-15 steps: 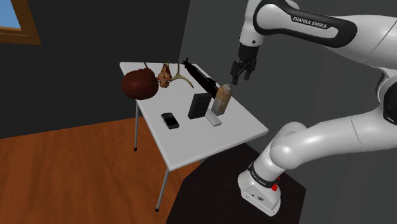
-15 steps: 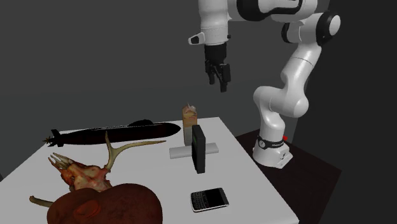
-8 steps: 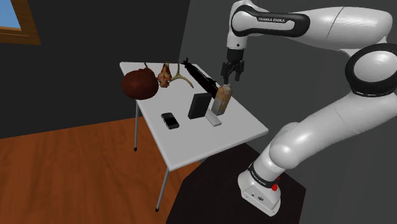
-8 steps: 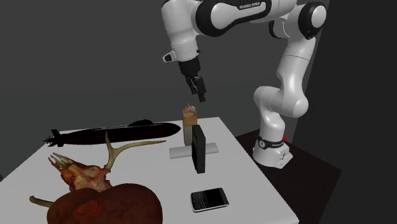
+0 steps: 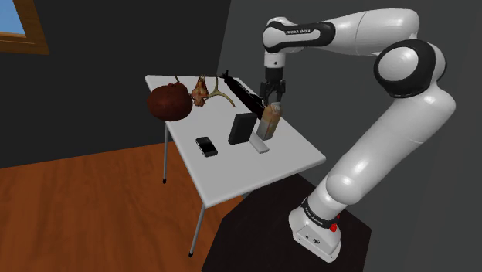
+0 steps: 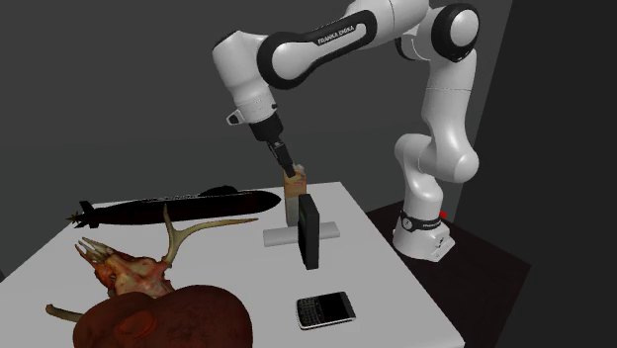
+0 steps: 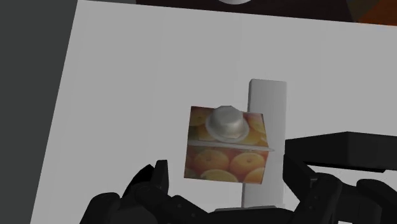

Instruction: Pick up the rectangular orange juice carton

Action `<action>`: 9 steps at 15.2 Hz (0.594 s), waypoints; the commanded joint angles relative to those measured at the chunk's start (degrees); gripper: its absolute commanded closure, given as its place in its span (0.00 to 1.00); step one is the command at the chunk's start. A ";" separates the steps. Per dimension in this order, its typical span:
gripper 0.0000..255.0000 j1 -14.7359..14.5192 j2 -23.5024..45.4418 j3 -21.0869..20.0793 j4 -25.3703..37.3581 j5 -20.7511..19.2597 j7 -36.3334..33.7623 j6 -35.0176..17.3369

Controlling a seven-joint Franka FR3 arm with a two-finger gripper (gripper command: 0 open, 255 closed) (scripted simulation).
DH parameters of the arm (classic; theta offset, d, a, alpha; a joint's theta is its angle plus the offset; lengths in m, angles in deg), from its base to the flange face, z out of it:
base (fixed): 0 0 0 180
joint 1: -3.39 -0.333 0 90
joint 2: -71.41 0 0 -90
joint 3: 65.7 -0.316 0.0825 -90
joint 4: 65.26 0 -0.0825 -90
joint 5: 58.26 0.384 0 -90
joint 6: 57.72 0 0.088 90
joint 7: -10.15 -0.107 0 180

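The orange juice carton [image 7: 224, 159] stands upright on the white table [image 5: 255, 176], near a black upright box [image 5: 241, 128] and against a flat grey slab [image 7: 267, 95]; whether it rests on the slab or merely touches it, I cannot tell. The gripper [image 5: 269, 96] hovers just above the carton's grey cap [image 7: 228, 122], fingers [image 7: 159, 177] spread wider than the carton. Best to descend straight, straddle the printed sides below the cap, then close squarely.
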 commanded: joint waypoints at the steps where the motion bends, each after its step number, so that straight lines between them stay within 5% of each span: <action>1: 0.00 0.12 0.43 0.15 -1.27 0.01 0.13 -1.62; 6: 0.00 0.17 1.09 0.21 -3.32 0.10 0.05 -4.32; 7: 1.00 0.15 1.02 0.19 -3.28 0.11 0.00 -4.21; 9: 1.00 0.14 1.05 0.18 -3.22 0.12 -0.02 -4.18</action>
